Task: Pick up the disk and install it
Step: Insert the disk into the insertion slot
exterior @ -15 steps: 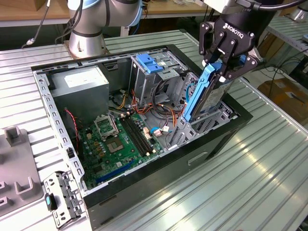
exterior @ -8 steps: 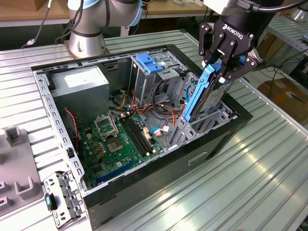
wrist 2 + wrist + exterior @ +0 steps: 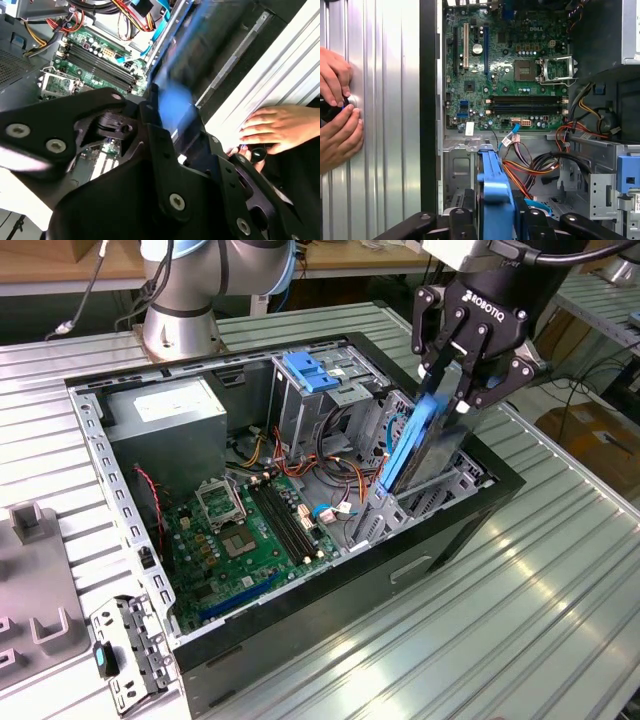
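Open-topped computer case (image 3: 400,570) flat on a ribbed metal table (image 3: 520,640), black rim all round. Just inside the rim toward the exterior view's right, a narrow drive bay (image 3: 445,485) of grey sheet metal, tight on both sides. Beyond that rim, a broad stretch of bare table.

Inside the case: green motherboard (image 3: 250,530) on the floor, with processor socket (image 3: 218,502) and long memory slots (image 3: 285,520). Grey power supply (image 3: 165,410) in the far corner toward the exterior view's left. Grey metal cage with a blue plastic top (image 3: 315,380) standing mid-way along the far side. Red, yellow and orange wire bundles (image 3: 335,465) between cage and bay.

Over the bay, the disk (image 3: 420,440): on edge, tilted, blue rail outward, lower end down among the bay's metal walls, upper end above the rim. Contact with those walls impossible to judge.

Clamped tight on that upper end, the black gripper (image 3: 450,390), reaching almost straight down from above. In the first wrist view, the blue rail (image 3: 495,185) running straight out from the gripper (image 3: 497,222) toward the bay. In the second wrist view, the same disk (image 3: 175,100) as a blue streak ahead of the gripper (image 3: 170,145).

Outside the case, a person's hands (image 3: 340,137) on the table, closed around a small dark object (image 3: 330,110), well apart from the gripper. One hand (image 3: 280,127) likewise in the second wrist view.
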